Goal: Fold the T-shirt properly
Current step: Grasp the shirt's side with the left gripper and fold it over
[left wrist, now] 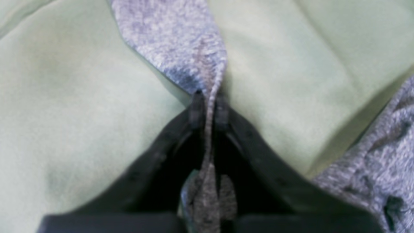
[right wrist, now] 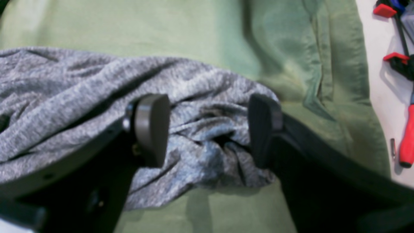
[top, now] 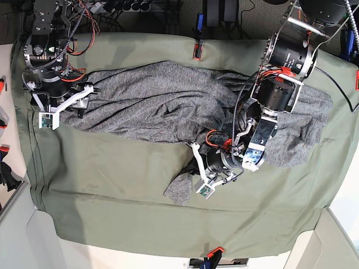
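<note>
The heather-grey T-shirt (top: 151, 101) lies crumpled across the far half of the olive-green table cloth (top: 112, 179). In the left wrist view, my left gripper (left wrist: 209, 106) is shut on a thin fold of the T-shirt (left wrist: 174, 38), which stretches away from the tips over the cloth (left wrist: 64, 97). In the base view this gripper (top: 197, 168) sits near the middle, beside a loose grey corner. My right gripper (right wrist: 208, 129) stands open, its pads (right wrist: 152, 129) well above a bunched end of the T-shirt (right wrist: 64, 84). In the base view it (top: 78, 106) is at the shirt's left end.
Red-handled tools (right wrist: 406, 136) lie on the white surface beyond the cloth's edge (right wrist: 339, 64). Red clamps (top: 197, 51) (top: 215, 252) hold the cloth at the far and near edges. Cables and equipment crowd the back. The cloth (top: 112, 179) is bare along the near side.
</note>
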### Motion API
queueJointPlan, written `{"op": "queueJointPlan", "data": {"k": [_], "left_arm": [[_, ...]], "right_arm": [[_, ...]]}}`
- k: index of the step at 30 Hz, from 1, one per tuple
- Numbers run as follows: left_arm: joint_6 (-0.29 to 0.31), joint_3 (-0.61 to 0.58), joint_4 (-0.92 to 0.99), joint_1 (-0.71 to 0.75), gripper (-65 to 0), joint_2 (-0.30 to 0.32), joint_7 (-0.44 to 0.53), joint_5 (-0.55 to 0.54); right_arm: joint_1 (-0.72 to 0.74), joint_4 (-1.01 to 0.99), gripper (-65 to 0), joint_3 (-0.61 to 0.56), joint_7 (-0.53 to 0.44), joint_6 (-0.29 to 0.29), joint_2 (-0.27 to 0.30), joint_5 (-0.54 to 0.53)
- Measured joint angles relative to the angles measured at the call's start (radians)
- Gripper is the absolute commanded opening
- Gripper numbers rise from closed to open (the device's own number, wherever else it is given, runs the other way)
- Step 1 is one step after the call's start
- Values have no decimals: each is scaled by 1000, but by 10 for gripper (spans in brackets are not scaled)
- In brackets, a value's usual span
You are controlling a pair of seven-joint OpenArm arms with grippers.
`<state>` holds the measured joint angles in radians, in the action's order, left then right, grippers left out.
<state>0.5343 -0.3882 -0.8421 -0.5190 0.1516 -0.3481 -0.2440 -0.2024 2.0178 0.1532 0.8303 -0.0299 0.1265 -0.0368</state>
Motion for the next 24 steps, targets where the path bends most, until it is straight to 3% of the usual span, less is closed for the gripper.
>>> {"op": "queueJointPlan", "data": {"k": [2, 6, 10, 14, 18, 24], "left_arm": [[0, 4, -3, -6, -650, 1, -32, -19], [5, 35, -104, -4, -650, 46, -174, -155], [87, 113, -315, 33, -650, 133, -284, -320], [102, 195, -517, 142, -650, 235, -371, -424], [103, 330, -653, 267, -650, 331, -387, -468], [127, 546, -716, 443, -650, 365, -486, -576]], "right_arm": [[0, 0, -272, 0, -13, 0, 0, 3], [0, 0, -272, 0, -29, 0, 0, 12], [0, 0, -273, 0, -29, 0, -2, 15], [0, 0, -272, 0, -29, 0, -2, 15], [0, 0, -273, 0, -29, 0, -2, 19], [0, 0, -273, 0, -38, 0, -2, 19]]}}
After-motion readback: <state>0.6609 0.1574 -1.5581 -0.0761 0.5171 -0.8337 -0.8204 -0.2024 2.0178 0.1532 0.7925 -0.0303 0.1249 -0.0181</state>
